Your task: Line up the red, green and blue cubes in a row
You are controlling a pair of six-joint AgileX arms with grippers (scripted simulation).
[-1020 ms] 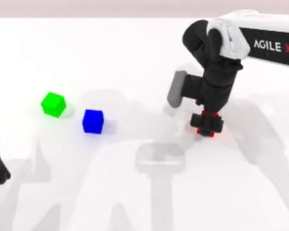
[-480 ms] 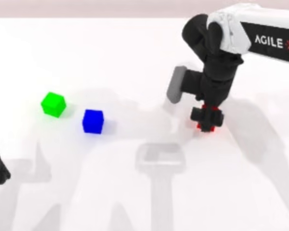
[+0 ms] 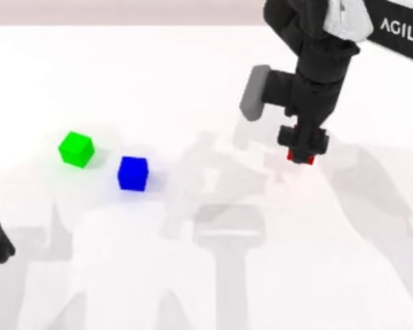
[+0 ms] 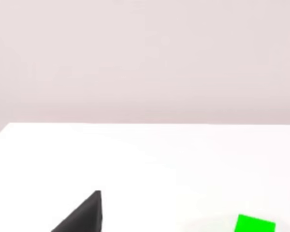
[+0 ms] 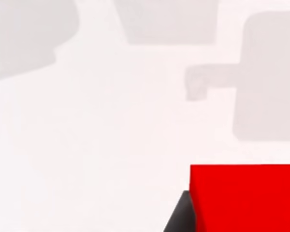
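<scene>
Right arm reaching in from the top view's upper right, forearm angled down, wrist bent so the right gripper (image 3: 301, 146) points straight at the table (image 3: 206, 275); fingers clamped narrow on the red cube (image 3: 300, 157), only slivers of red peeking out below the black pads; held over the right half of the table, a soft shadow spread underneath, cube apparently clear of the surface; grey wrist camera block jutting out to the left of the wrist. From the right wrist view, red cube (image 5: 246, 198) filling the lower corner with a dark finger (image 5: 181, 215) pressed against its side, white table beyond.

Green cube (image 3: 76, 149) sitting on the left side of the table; blue cube (image 3: 133, 173) just beside it, a little to the right and nearer the camera, the two apart and not touching; both well apart from the red one.

Left arm parked at the far left edge, only a dark sliver showing; left gripper (image 4: 82, 217) seen as one black finger tip in the left wrist view, spread impossible to tell; green cube (image 4: 253, 224) near it at the frame edge.
</scene>
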